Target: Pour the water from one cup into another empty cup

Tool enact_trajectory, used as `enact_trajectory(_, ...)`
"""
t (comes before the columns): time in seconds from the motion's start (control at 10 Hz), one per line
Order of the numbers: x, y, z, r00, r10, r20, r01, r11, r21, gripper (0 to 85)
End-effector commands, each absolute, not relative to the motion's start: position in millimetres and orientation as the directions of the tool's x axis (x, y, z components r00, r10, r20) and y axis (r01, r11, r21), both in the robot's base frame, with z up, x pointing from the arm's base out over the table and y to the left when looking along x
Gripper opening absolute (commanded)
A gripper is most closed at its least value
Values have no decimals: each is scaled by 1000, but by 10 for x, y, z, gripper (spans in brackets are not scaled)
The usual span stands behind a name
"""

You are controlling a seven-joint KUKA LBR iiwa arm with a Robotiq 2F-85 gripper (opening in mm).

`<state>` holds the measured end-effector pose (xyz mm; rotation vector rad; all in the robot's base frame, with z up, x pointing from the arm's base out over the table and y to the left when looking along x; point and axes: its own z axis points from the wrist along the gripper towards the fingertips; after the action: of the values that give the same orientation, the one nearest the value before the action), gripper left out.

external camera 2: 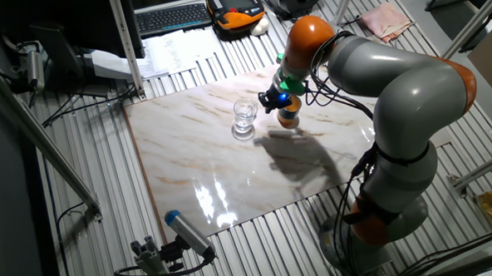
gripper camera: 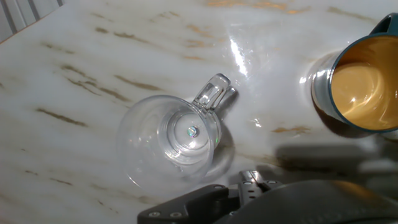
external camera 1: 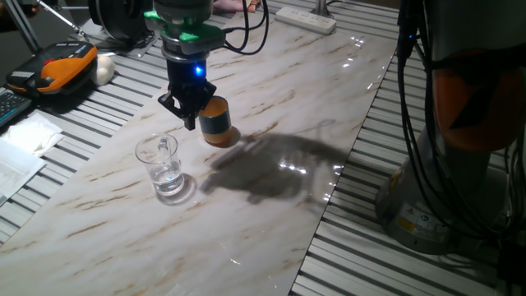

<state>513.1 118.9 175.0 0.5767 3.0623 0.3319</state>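
Approach step. My hand [external camera 1: 191, 105] hovers above counter [external camera 1: 271, 205], holds nothing; fingers spread or pressed together, cannot tell. Glass cup [gripper camera: 176, 140] with water [external camera 1: 168, 178] upright, handle at 1 o'clock. Blue-grey cup [gripper camera: 362, 84] at 2 o'clock, apart. Next: descend, pinch glass.

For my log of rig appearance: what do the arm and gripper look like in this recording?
The arm is bulky, with rounded grey links and orange joint bands. Black cables run along it. Its wrist carries a bright green ring and a glowing blue light. The gripper is black with two short fingers.
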Motion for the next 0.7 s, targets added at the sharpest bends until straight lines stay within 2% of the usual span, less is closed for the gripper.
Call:
enact_trajectory(0.0,5129,1189,1748,-932,362,33,361,909,211,0)
enact_trajectory(0.6,5141,1172,1754,-935,353,39,353,912,209,0)
